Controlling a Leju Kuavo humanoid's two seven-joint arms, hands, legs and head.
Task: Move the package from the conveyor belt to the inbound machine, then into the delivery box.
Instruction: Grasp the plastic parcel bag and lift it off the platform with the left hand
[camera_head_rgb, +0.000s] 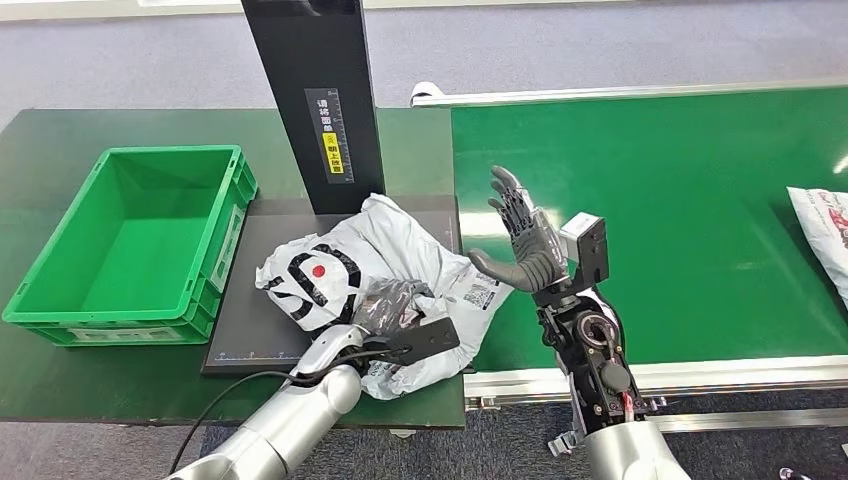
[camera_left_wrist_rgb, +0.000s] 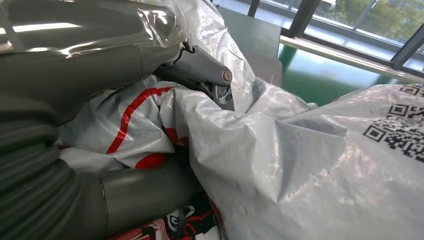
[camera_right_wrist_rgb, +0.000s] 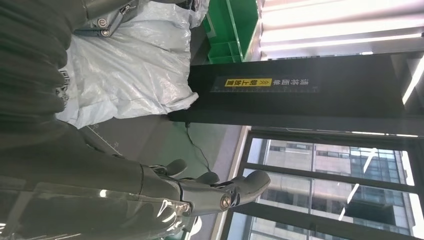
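Crumpled grey plastic mailer package with black and red print (camera_head_rgb: 385, 265) lies on the black flat scanner platform (camera_head_rgb: 250, 300) beside the green plastic crate (camera_head_rgb: 130, 240). Left hand (camera_head_rgb: 392, 305) grasps its near edge. Right hand (camera_head_rgb: 522, 240) released, fingers spread above green belt (camera_head_rgb: 680, 220).

The left hand (camera_head_rgb: 388, 305) is partly buried in the folds of the package (camera_head_rgb: 385, 270); its fingertips are concealed, and the exact grip cannot be confirmed. The package hides part of the inbound machine's dark platform (camera_head_rgb: 270, 250). The machine's black column (camera_head_rgb: 305, 90) is cut off by the upper picture edge, and its label print is legible. A second white package (camera_head_rgb: 825, 235) on the conveyor belt (camera_head_rgb: 680, 220) is cut off by the right edge. Package codes are illegible.
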